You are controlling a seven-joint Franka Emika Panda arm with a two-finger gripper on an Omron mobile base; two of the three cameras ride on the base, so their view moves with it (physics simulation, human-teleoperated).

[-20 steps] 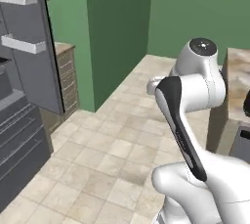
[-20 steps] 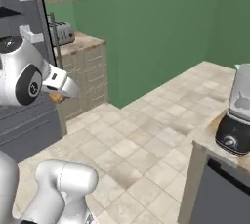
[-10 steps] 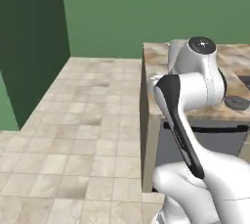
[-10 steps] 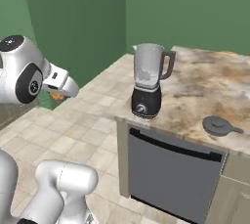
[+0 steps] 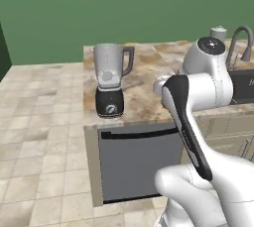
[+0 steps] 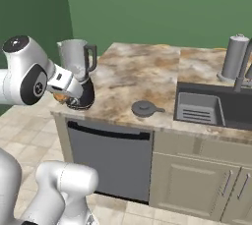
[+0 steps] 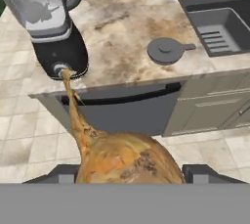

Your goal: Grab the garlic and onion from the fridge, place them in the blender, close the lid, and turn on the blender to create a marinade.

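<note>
Overhanging floor beside counter (image 7: 127,20) edge: onion (image 7: 128,162)

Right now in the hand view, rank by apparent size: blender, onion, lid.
1. Blender and onion: about alike in the frame; the onion sits between the gripper fingers right at the camera, so it looks inflated. Not ranked.
2. Lid on the counter: clearly smallest.

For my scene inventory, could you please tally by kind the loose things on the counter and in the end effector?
Blender: 1
Lid, lying on the counter: 1
Steel cylinder beside the sink: 1
Onion, held in the end effector: 1
Total: 4
</note>
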